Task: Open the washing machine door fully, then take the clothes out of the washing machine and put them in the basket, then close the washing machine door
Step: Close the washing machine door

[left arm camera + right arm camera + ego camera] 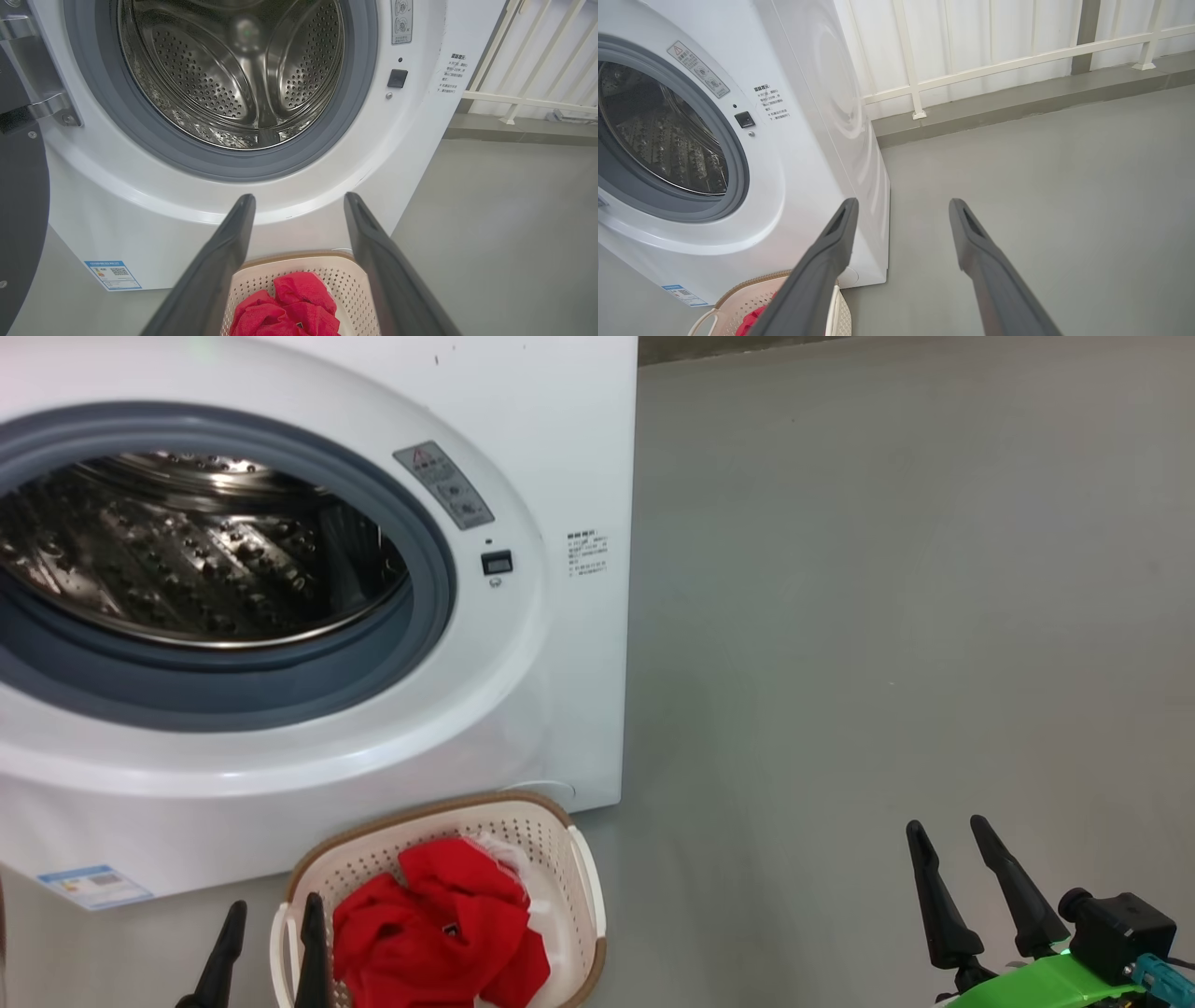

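The drum (224,70) looks empty and the clothes (439,924) lie heaped in the basket (583,877), which sits on the floor (887,616) just in front of the washing machine (560,448). So the step left is likely closing the washing machine door (18,210), swung out at the left edge of the left wrist view.

The left gripper (274,903) is at the basket's left edge, its 2 fingers spread wide and empty. The right gripper (948,823) is also wide and empty, well off to the right.

The risks:
- **Snagging:** a low sweep towards the door could catch the soft, crumpled red fabric or knock the light perforated plastic basket.
- **Slipping:** the door's dark face looks smooth, so tapered fingers may slide off.
- **Not latching:** a weak push could leave the door resting on the grey rubber ring (429,551) unlatched.
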You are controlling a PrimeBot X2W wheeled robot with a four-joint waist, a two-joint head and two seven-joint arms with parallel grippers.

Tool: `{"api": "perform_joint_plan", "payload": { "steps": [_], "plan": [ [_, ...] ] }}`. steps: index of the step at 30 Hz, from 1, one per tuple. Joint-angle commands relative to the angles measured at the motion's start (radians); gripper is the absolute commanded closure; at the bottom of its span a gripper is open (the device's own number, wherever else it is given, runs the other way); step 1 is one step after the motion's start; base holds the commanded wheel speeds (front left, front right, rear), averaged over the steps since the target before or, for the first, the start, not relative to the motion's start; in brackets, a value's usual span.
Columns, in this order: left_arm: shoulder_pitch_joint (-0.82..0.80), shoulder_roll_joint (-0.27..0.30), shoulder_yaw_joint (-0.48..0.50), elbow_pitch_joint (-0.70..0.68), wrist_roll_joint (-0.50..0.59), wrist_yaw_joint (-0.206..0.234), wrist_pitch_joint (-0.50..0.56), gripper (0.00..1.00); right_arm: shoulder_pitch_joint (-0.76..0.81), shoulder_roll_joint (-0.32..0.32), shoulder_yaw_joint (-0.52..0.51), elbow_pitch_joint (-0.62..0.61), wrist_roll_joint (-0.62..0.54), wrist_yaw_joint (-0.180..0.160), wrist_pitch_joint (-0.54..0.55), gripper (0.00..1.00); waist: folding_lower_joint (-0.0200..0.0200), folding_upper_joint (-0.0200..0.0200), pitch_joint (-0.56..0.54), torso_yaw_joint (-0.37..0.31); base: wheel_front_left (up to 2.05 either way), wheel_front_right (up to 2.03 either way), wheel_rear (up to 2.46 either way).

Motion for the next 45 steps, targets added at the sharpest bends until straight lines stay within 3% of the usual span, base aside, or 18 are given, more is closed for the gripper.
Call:
{"api": "perform_joint_plan", "payload": {
  "steps": [1,15,26,33,45],
  "plan": [
    [-0.04,0.01,0.03,-0.027,-0.005,0.0,-0.005,0.0,-0.028,-0.011,0.02,-0.026,-0.007,0.006,-0.006,0.0,0.0,0.0,0.0,0.0,-1.14,1.14,0.0],
    [-0.042,0.01,0.034,-0.034,-0.015,-0.021,-0.005,0.0,-0.028,-0.009,0.021,-0.022,-0.006,0.006,-0.006,0.0,0.0,0.0,0.002,0.005,-0.64,0.64,0.0],
    [-0.045,0.01,0.023,-0.024,-0.025,-0.011,-0.005,0.0,-0.023,-0.008,0.018,-0.024,-0.007,0.006,-0.006,0.0,0.0,0.0,-0.002,0.023,0.0,0.0,0.0],
    [-0.042,0.01,-0.001,-0.01,-0.058,-0.001,-0.005,0.0,-0.015,-0.01,0.042,-0.022,-0.009,0.006,-0.006,0.0,0.0,0.0,-0.006,0.096,0.0,0.0,0.0],
    [-0.006,0.01,-0.049,0.003,-0.126,0.035,-0.005,0.0,-0.009,-0.042,0.076,-0.016,-0.011,0.006,-0.006,0.0,0.0,0.0,-0.025,0.302,0.0,0.0,0.0]
  ]
}}
